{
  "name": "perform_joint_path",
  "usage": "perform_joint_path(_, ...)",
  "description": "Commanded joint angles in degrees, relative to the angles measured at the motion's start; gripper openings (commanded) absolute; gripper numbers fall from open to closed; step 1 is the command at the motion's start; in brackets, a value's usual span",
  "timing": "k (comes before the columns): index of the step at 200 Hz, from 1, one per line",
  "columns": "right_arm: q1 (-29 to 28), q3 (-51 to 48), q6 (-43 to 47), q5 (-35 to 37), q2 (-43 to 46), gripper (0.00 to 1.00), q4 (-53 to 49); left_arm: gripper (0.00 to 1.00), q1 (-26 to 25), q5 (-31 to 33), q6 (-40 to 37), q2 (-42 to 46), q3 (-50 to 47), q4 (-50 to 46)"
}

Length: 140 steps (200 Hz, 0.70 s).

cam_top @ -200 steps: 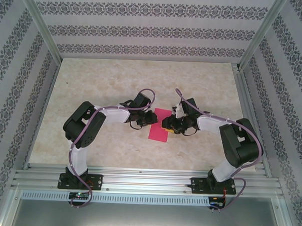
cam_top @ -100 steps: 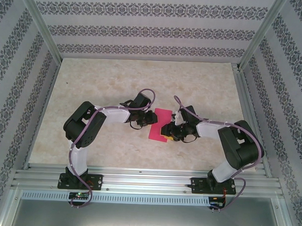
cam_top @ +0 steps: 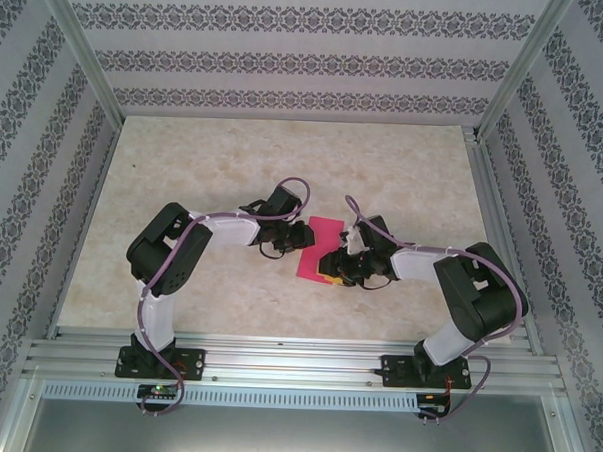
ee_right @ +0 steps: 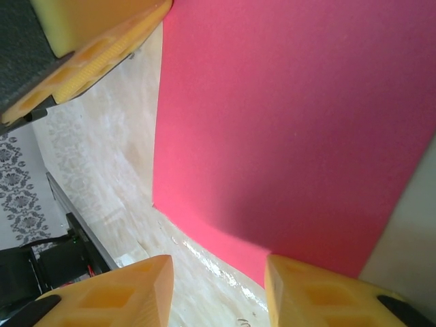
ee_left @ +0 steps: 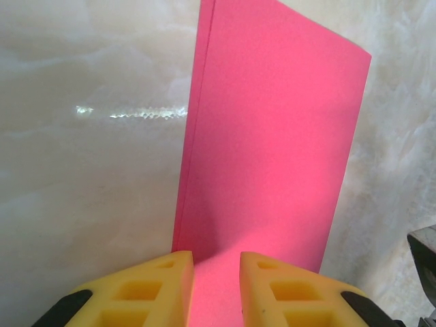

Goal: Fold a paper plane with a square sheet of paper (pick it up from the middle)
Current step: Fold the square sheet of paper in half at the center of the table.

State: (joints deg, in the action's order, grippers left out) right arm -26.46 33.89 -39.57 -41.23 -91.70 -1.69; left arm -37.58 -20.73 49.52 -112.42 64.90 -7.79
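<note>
The square sheet of paper (cam_top: 319, 245) lies folded into a narrow magenta-red rectangle on the marble table (cam_top: 234, 163), between my two grippers. My left gripper (cam_top: 301, 236) reaches in from the left. In the left wrist view its yellow fingertips (ee_left: 170, 272) sit low over the near end of the paper (ee_left: 272, 136), a narrow gap between them and nothing pinched. My right gripper (cam_top: 332, 263) stands open at the paper's near right corner. In the right wrist view it (ee_right: 218, 266) straddles the paper's edge (ee_right: 293, 122), one finger over paper, one over bare table.
Patterned walls close in the table on three sides. An aluminium rail (cam_top: 296, 358) runs along the near edge where both arm bases are bolted. A yellow finger of the left gripper (ee_right: 102, 41) shows at the top left of the right wrist view.
My right gripper has slid toward the near edge along the paper's right side and now sits lower at its corner. The left gripper and the paper have stayed put.
</note>
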Motion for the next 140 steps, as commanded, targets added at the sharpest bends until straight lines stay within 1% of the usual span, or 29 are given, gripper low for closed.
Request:
perform_joint_path(1, -1.10, -1.28, -0.87, 1.16, 2.22, 0.41, -2.09, 0.27, -0.83, -0.33, -0.65, -2.15, 0.04, -0.58)
perform_joint_path(37, -1.48, -0.27, 1.51, 2.43, -2.59, 0.40, -4.82, 0.27, -0.83, -0.49, -0.87, -2.36, 0.40, -0.71)
perform_joint_path(59, -0.94, 0.99, 2.03, 3.73, 0.03, 0.40, -6.90, 0.27, -0.87, -0.36, -1.25, -2.24, 0.57, -1.26)
perform_joint_path(83, 2.93, 6.42, 3.17, 4.90, 4.96, 0.40, -12.20, 0.27, -0.87, -0.39, -1.44, -2.03, 0.43, -1.39)
perform_joint_path(98, 6.24, 9.47, 3.31, 6.52, 6.27, 0.41, -12.65, 0.27, -0.90, -0.31, -1.44, -2.01, 0.27, -1.35)
perform_joint_path(119, 9.34, 14.97, 4.57, 8.69, 3.05, 0.40, -13.69, 0.27, -0.84, -0.23, -1.22, -2.06, 0.05, -1.00)
perform_joint_path(140, 9.78, 19.44, 5.14, 7.13, -2.95, 0.40, -12.74, 0.27, -0.91, -0.47, -1.29, -2.02, 0.33, -1.28)
